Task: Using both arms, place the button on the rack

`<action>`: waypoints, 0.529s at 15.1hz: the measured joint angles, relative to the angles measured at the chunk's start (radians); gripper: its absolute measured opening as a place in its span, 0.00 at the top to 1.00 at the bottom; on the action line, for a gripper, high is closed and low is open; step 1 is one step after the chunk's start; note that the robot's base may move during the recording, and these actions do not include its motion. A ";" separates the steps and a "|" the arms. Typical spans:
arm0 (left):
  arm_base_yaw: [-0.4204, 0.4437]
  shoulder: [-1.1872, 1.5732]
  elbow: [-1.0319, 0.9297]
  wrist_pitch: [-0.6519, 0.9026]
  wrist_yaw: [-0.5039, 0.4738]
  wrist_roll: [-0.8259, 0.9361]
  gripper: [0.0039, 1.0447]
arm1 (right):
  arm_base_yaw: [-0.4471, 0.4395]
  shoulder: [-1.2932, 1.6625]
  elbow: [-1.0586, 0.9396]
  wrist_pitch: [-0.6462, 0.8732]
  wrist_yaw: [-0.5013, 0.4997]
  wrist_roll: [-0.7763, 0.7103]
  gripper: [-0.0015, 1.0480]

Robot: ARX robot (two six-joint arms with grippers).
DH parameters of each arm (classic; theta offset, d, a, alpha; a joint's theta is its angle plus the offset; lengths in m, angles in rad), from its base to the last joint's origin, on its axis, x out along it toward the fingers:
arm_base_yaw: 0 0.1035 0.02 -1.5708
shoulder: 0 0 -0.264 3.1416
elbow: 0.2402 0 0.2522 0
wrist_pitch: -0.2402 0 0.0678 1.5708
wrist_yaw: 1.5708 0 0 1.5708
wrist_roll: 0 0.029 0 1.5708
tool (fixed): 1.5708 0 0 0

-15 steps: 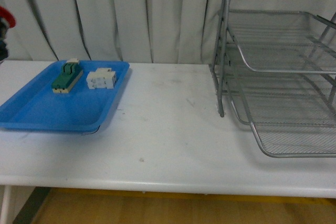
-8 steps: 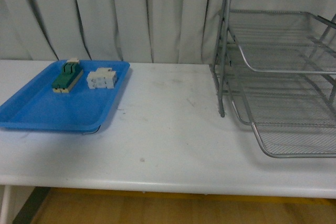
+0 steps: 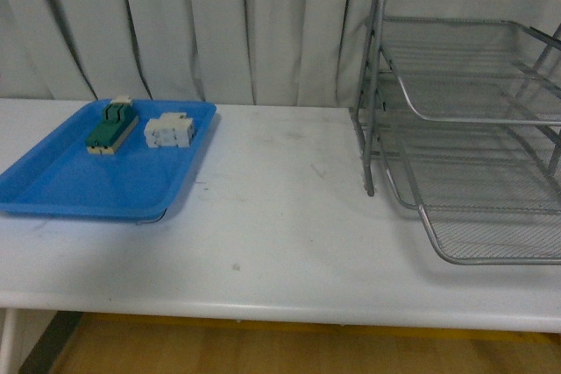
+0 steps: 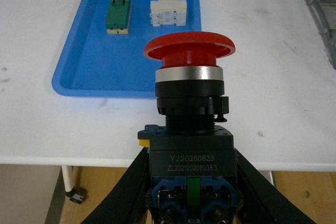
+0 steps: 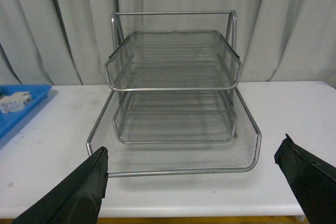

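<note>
Faced the silver wire-mesh three-tier rack (image 5: 173, 51), centre frame, with right jaws spread wide, empty. Clamped the red-capped, dark-bodied push-button (image 4: 189, 87) upright in left jaws, lower centre of left wrist view; judged rack nearer the right jaws.

The silver wire-mesh rack (image 5: 173, 56) stands on the white table (image 5: 173, 195), three tiers open toward the near side; a pale curtain (image 5: 79, 24) hangs behind it at the far edge; to the left, well apart, a blue tray (image 5: 23, 109) holds a white block (image 5: 13, 102); the right gripper (image 5: 192, 148) has its jaws spread wide.
</note>
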 joint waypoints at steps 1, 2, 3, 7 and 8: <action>-0.008 0.000 -0.001 0.002 -0.006 -0.001 0.65 | 0.000 0.000 0.000 0.001 0.000 0.000 0.06; -0.011 0.000 -0.002 0.006 -0.008 -0.005 0.65 | 0.000 0.000 0.000 0.000 0.000 0.000 0.06; -0.014 0.000 -0.003 0.011 -0.008 -0.007 0.65 | 0.000 0.000 0.000 0.000 0.000 0.000 0.06; -0.019 0.002 -0.033 0.021 -0.007 -0.027 0.66 | 0.000 0.000 0.000 0.000 0.001 0.000 0.06; -0.019 -0.003 -0.036 0.022 -0.004 -0.032 0.66 | 0.000 0.000 0.000 0.002 0.001 0.000 0.06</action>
